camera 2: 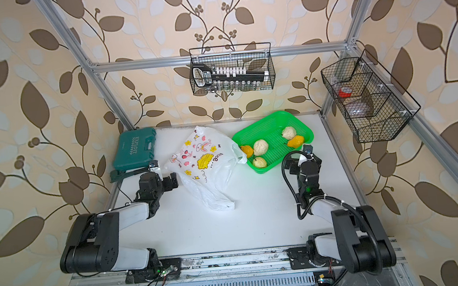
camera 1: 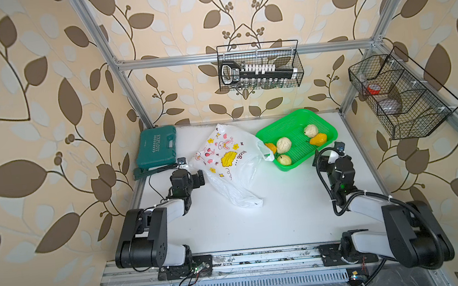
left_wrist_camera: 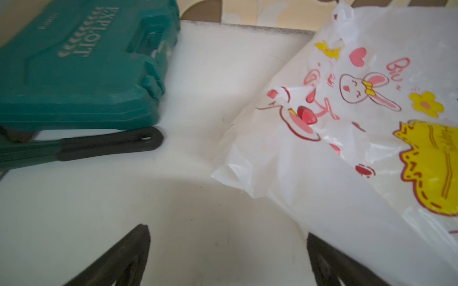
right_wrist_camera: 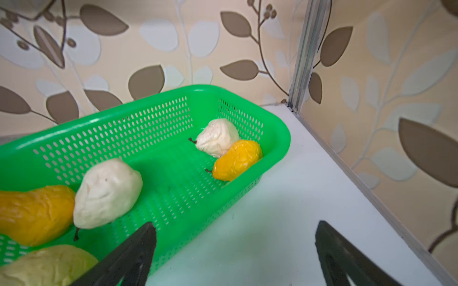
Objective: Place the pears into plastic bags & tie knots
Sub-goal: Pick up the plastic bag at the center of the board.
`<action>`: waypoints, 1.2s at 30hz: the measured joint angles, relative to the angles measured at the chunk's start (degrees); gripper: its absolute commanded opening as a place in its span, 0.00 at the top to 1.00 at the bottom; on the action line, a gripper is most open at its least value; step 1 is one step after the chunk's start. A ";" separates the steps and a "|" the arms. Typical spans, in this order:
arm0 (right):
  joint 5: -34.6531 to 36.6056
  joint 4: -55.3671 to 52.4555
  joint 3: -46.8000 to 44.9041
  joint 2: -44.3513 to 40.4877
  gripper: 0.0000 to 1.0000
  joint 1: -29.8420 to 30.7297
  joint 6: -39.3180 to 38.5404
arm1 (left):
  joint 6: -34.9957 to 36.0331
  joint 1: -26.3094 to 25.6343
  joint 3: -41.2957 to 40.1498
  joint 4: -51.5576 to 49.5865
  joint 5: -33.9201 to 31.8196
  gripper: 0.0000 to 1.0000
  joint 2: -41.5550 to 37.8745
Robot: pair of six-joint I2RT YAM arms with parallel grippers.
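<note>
White surface [camera 1: 286, 215] carries a teal case [camera 1: 157, 147] at far left, a printed plastic bag [camera 1: 229, 160] centrally, and a green basket [camera 1: 286, 121] at far right. The bag's edge overlaps the basket rim.

Carries black joint housings and pale grey link shells on the left arm [camera 1: 168, 208] and the right arm [camera 1: 367, 206]. Ends each in black tapered fingers [right_wrist_camera: 128, 260]. Runs a ribbed black cable [camera 1: 319, 172], cinched with white ties, behind the right end effector [right_wrist_camera: 236, 224], beside a green light [camera 1: 341, 186]. Trails a thin black wire [camera 1: 155, 189] behind the left end effector [left_wrist_camera: 226, 231].
</note>
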 measured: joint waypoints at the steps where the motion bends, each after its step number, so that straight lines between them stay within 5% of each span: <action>1: 0.11 -2.32 1.18 -1.60 0.00 0.00 0.85 | -0.81 0.02 1.05 -1.97 -1.79 0.01 -1.73; 5: 0.28 -14.93 7.34 -7.56 0.00 -0.02 8.44 | -5.66 0.00 7.39 -12.37 -8.31 0.01 -8.98; 10: -9.51 -29.66 15.30 -10.49 0.01 -1.07 14.47 | -9.77 -0.44 17.53 -27.61 -6.27 0.02 -16.00; 14: -18.40 -39.36 20.11 -11.67 0.01 -1.05 17.07 | -7.89 -8.72 23.41 -36.70 -3.89 0.01 -17.86; 18: -23.93 -46.80 23.69 -11.69 0.01 -1.05 20.61 | -4.48 -23.47 28.65 -44.68 -4.00 0.01 -12.55; 21: -27.08 -50.18 24.98 -11.34 0.01 -1.05 23.30 | -2.56 -29.94 31.76 -49.55 -5.84 0.01 -5.20; 27: -30.25 -53.81 28.02 -6.82 0.00 -1.05 26.73 | -0.22 -33.77 33.42 -55.45 -9.64 0.01 6.97; 36: -32.70 -54.58 29.90 -2.64 0.00 -1.05 28.89 | 1.09 -36.92 36.68 -54.45 -12.02 0.01 14.84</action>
